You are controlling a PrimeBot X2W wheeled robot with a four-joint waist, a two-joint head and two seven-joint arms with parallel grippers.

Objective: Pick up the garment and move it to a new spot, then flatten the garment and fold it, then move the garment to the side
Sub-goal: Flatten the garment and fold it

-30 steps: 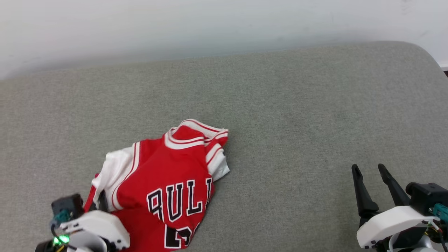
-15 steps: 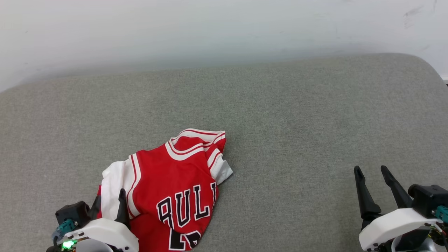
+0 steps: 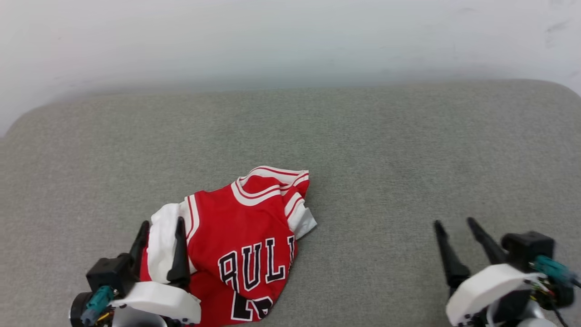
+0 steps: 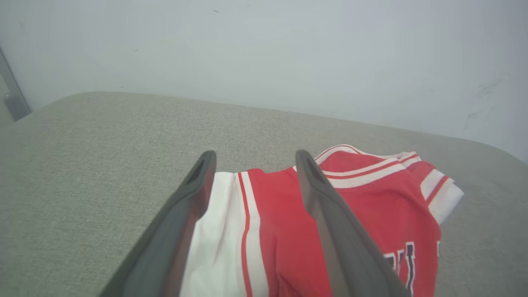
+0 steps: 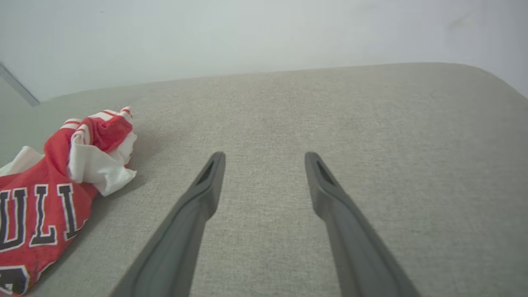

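The garment (image 3: pixel 245 240), a red jersey with white sleeves, striped trim and black lettering, lies crumpled on the grey cushion at the lower left of the head view. My left gripper (image 3: pixel 162 221) is open above its white sleeve; in the left wrist view the gripper (image 4: pixel 252 153) straddles the sleeve and red chest of the garment (image 4: pixel 371 206) without pinching cloth. My right gripper (image 3: pixel 454 221) is open at the lower right, well clear of the jersey. Its wrist view has the gripper (image 5: pixel 264 154) over bare cushion, with the garment (image 5: pixel 45 198) at the left edge.
The grey fabric cushion (image 3: pixel 386 150) spreads wide, with open room to the right of the jersey and behind it. A pale wall (image 3: pixel 290 41) runs along the cushion's far edge. The cushion's rounded corners sit at the far left and far right.
My left gripper has opened and let go of the jersey, and its fingers now stand up over the white sleeve. The head camera has shifted, so the whole picture has moved. The jersey lies settled.
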